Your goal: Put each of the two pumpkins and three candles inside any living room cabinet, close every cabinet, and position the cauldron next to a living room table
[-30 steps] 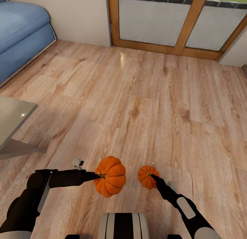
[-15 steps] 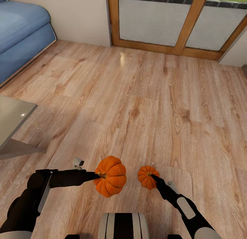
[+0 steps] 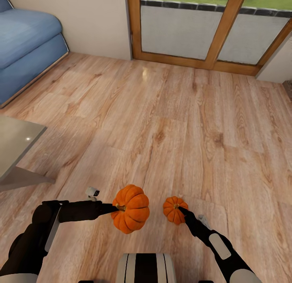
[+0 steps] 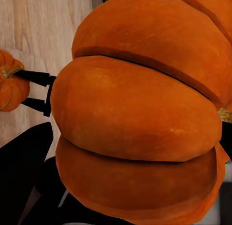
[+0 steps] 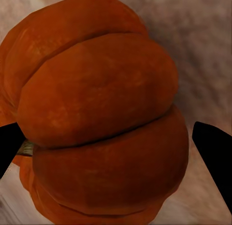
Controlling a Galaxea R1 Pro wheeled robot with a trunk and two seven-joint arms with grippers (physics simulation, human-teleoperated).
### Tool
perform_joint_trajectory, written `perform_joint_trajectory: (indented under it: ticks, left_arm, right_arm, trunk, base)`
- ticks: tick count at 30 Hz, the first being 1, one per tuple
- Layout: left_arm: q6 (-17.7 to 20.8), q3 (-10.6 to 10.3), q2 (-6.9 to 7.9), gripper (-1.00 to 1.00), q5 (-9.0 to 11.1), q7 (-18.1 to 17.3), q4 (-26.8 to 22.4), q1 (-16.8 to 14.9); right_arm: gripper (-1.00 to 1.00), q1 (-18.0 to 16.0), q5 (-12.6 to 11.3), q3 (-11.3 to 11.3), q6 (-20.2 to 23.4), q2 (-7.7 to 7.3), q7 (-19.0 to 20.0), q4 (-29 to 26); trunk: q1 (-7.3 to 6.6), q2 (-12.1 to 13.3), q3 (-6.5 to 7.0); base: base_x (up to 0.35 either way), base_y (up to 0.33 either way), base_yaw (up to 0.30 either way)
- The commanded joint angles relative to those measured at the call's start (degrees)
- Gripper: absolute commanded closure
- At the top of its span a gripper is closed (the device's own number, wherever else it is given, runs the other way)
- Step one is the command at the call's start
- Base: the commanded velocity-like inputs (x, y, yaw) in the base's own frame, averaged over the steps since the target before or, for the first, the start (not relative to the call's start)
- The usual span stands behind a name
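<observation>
The pumpkins, larger (image 3: 130, 209) and smaller (image 3: 174, 210), low in the frame, look light, rigid and ribbed; left gripper (image 3: 115, 207) and right gripper (image 3: 181, 211) each clamp one near its stem.

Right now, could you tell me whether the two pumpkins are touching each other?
Apart. The head view shows bare floor between the larger pumpkin and the smaller pumpkin.

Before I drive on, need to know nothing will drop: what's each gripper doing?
Left gripper: shut on the larger pumpkin, held by its stem end.
Right gripper: shut on the smaller pumpkin.
</observation>
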Motion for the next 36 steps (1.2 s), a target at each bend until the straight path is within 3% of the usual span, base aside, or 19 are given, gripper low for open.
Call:
perform_joint_trajectory:
  ticks: [1,22,25,26,29,30,32,36]
  left_arm:
    - [0.67,-0.01,0.02,1.00,-0.01,-0.26,0.00,-0.01]
    - [0.67,-0.02,0.02,1.00,-0.46,0.48,0.14,-0.01]
    - [0.67,-0.01,0.02,1.00,-0.46,1.41,0.18,-0.01]
    - [0.56,0.07,0.02,1.00,-0.48,2.80,1.47,-0.01]
    - [0.41,0.26,0.06,1.00,-0.46,6.64,1.83,-0.01]
    - [0.41,0.40,0.09,1.00,-0.46,7.63,1.90,-0.01]
    - [0.46,0.43,0.10,1.00,-0.46,11.07,1.93,-0.01]
    - [0.49,0.50,0.10,1.00,-0.46,15.30,2.11,-0.06]
  right_arm:
    - [1.00,-0.01,-0.23,-0.26,0.46,0.02,0.12,0.00]
    - [1.00,0.04,-0.32,-0.43,0.55,0.02,0.13,-0.35]
    - [1.00,0.00,-0.32,-0.66,0.56,0.02,0.20,-0.35]
    - [1.00,-0.01,-0.91,-0.99,0.90,-1.11,-0.04,-0.35]
    - [1.00,-0.05,-0.95,-1.02,1.17,-1.19,-0.19,-0.97]
    - [1.00,-0.03,-0.98,-0.98,2.09,-1.20,-0.21,-2.20]
    - [1.00,-0.21,-0.55,-0.90,7.57,-1.14,-1.41,-11.37]
    - [1.00,1.77,-0.43,-0.81,11.51,-1.08,-9.73,-21.91]
  trunk:
    - [-0.03,0.00,0.20]
    - [-0.57,0.28,4.85]
    - [-0.65,0.32,5.51]
    - [-0.68,0.34,5.74]
    - [-0.75,0.38,6.40]
    - [-0.78,0.39,6.62]
    - [-0.83,0.42,7.06]
    - [-0.93,0.47,7.95]
  base:
    - [0.000,0.000,0.000]
    - [0.000,0.000,0.000]
    - [0.000,0.000,0.000]
    - [0.000,0.000,0.000]
    - [0.000,0.000,0.000]
    - [0.000,0.000,0.000]
    - [0.000,0.000,0.000]
    - [0.000,0.000,0.000]
